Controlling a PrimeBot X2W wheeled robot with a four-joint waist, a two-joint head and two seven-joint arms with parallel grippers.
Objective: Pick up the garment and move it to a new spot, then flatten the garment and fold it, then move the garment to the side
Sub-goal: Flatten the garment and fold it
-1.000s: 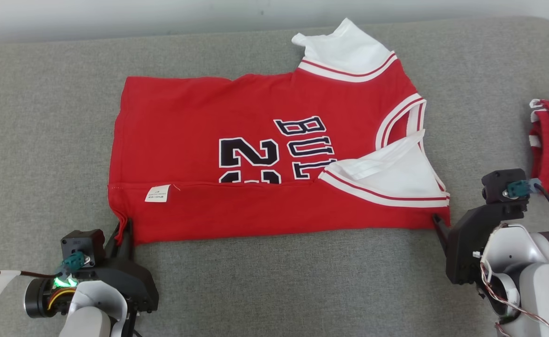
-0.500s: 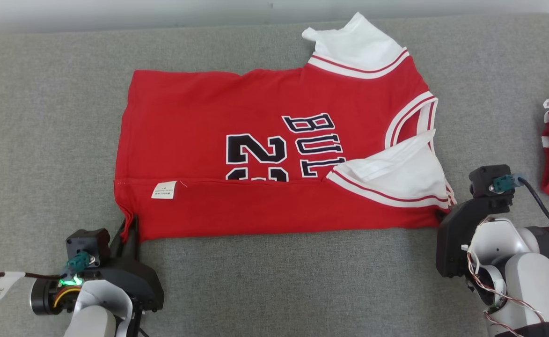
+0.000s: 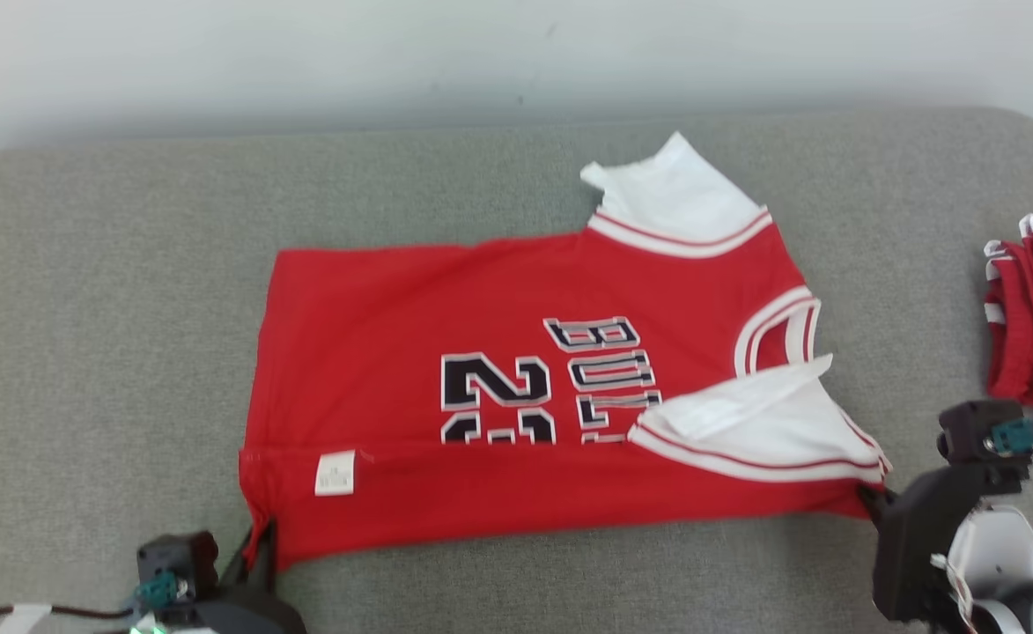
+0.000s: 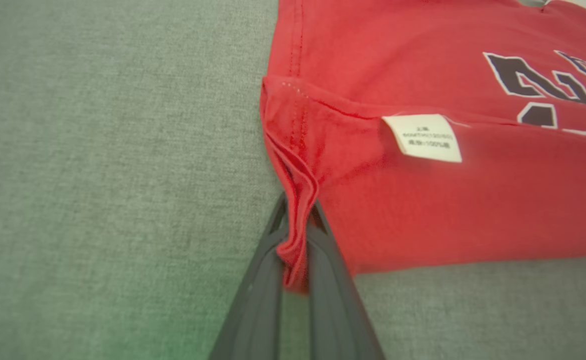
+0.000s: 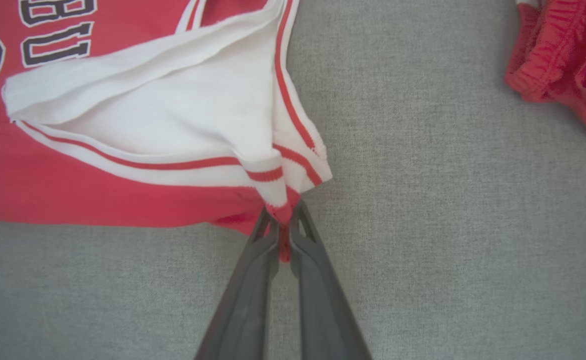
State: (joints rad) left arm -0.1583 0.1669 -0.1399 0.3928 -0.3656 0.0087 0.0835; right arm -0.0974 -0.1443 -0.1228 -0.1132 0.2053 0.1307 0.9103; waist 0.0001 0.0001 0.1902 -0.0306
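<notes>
Left pincer (image 4: 297, 200): pressed together, pinching a bunched red corner of the garment (image 3: 498, 414). Right pincer (image 5: 282, 210): pressed together as well, pinching the corner with the white and red stripes.

Between the two pincers: the near edge of the garment, running from one to the other. Beyond both pincers: the rest of the garment, spread out on the grey cushion (image 3: 111, 308), with its near strip folded up over the front.

Just past the left pincer and a bit toward the right pincer: a small white label (image 4: 425, 137) on that folded strip. Farther on from the label: big dark numbers (image 3: 497, 392) and dark letters (image 3: 608, 365), partly hidden under the fold.

Right in front of the right pincer: a white sleeve (image 5: 163, 110) with red stripes, lying open on top of the red. Far beyond the right pincer, at the back edge of the garment: the other white sleeve (image 3: 675, 198), sticking out onto the cushion.

Off to the outer side of the right pincer, well apart from the garment: a small heap of red cloth (image 3: 1031, 326) with white trim. Far past both pincers, behind the cushion: a pale wall (image 3: 305, 62).
</notes>
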